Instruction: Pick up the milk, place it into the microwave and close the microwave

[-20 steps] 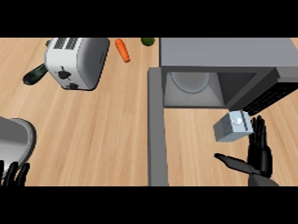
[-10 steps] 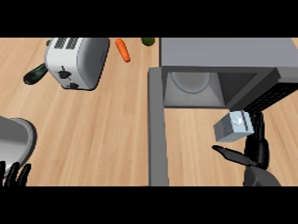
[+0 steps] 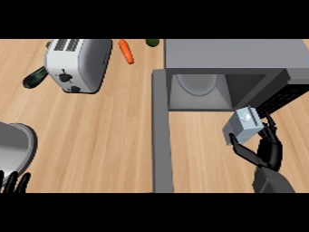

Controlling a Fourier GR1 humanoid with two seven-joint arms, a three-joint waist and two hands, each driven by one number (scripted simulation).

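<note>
R hand [image 3: 267, 149] at 4 o'clock of view, fingers + thumb curled round the milk carton [image 3: 243, 123], gripping it. Carton tilted, just outside the open microwave [image 3: 237, 56], by the right side of its mouth; can't tell if it's off the table [image 3: 103, 136]. Microwave door [image 3: 160, 145] swung out, seen edge-on, a grey strip running to 6 o'clock. Turntable [image 3: 197, 85] shows inside. L hand [image 3: 6, 182] rests open at 8 o'clock edge, fingers up, beside a steel pot [image 3: 3, 140]. Toaster [image 3: 76, 63] at 10 o'clock, carrot [image 3: 126, 51] just right of it.

No lettering can be read, not even on the milk [image 3: 245, 124]
</note>
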